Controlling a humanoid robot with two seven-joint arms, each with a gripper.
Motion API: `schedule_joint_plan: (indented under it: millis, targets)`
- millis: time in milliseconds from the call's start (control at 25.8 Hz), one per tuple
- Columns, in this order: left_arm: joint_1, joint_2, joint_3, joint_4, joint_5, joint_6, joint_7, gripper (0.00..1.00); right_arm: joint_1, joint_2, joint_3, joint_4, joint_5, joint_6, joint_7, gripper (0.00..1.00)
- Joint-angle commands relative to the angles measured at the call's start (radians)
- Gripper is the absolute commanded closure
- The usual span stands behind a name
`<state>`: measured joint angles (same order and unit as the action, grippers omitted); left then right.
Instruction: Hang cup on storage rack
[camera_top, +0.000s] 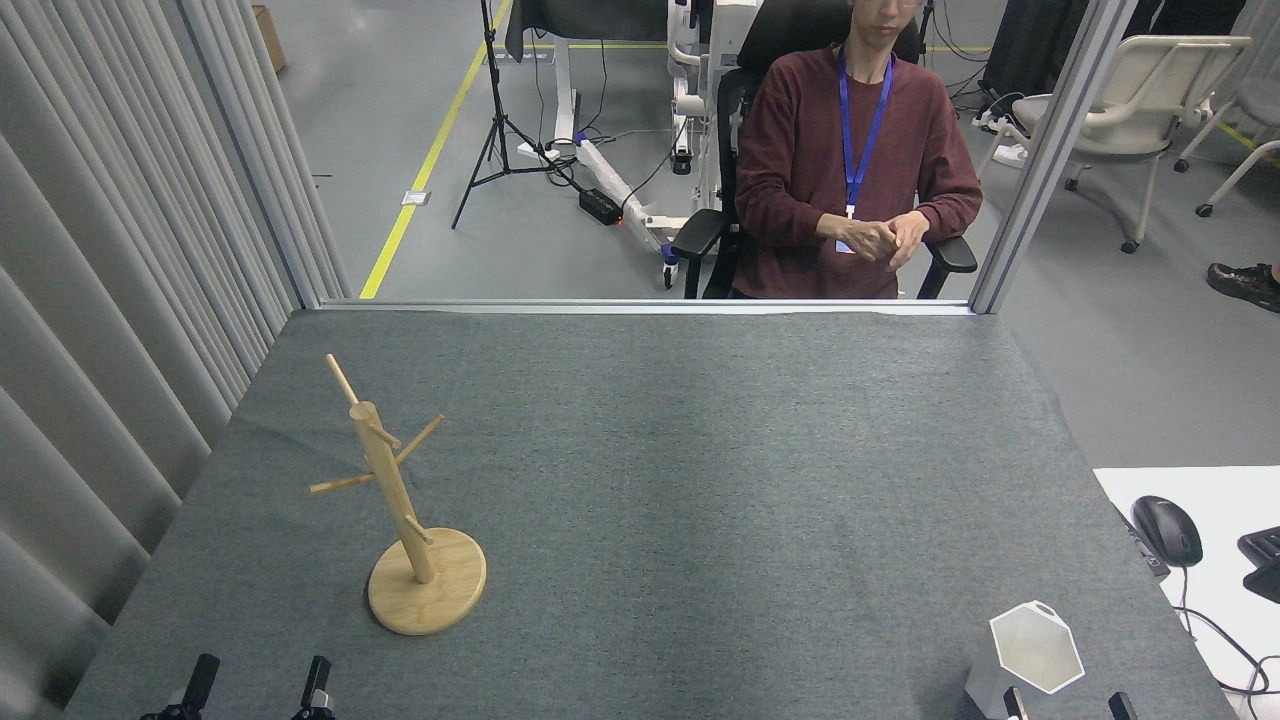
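Cup (1030, 655) sits upright at the near right corner of the desk (680, 480), mouth open to the camera, hexagonal rim, small tab handle poking off the far rim edge. Rack (400, 510) stands well apart at near left, pegs bare, nothing hung. Right claw (1067, 705) is at the bottom edge, fingers apart, one tip just in front of the cup's near wall, not clamped on anything that I can see. Left claw (255, 690) low at bottom left, fingers apart, empty, near the rack base but not touching. Handling guess: cup looks like glazed ceramic, so stiff, fairly heavy for its size, slick, chips if dropped or knocked on the post. Flat facets give the pads parallel faces, so best hold is probably across two opposite facets below the rim, or pinching one wall over the rim, keeping the tab handle free and turned outward for a peg. Hole in the handle not visible from here. Rack looks light and could tip if bumped. Person (850, 180) seated beyond the desk, hands together, clear of it.
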<state>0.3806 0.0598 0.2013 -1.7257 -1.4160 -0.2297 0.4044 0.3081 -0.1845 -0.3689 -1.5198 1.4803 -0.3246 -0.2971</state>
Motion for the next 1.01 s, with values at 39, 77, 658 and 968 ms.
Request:
schedule_joint_plan:
  millis: [39, 77, 658, 968]
  targets:
    - [0.0, 0.0, 0.007, 0.0, 0.0, 0.0, -0.001, 0.0, -0.035, -0.009, 0.002, 0.035, 0.002, -0.001, 0.001, 0.02]
    - [0.0, 0.0, 0.007, 0.0, 0.0, 0.0, -0.001, 0.0, -0.044, -0.009, 0.002, 0.041, 0.002, -0.001, 0.001, 0.02]
    - [-0.002, 0.012, 0.058, 0.0, 0.0, -0.011, 0.001, 0.0, -0.161, -0.009, 0.053, 0.176, 0.054, 0.01, -0.004, 0.02]
    - [0.001, 0.017, 0.058, -0.002, -0.001, -0.048, -0.001, 0.0, -0.167, -0.007, 0.064, 0.17, 0.055, -0.001, -0.01, 0.45]
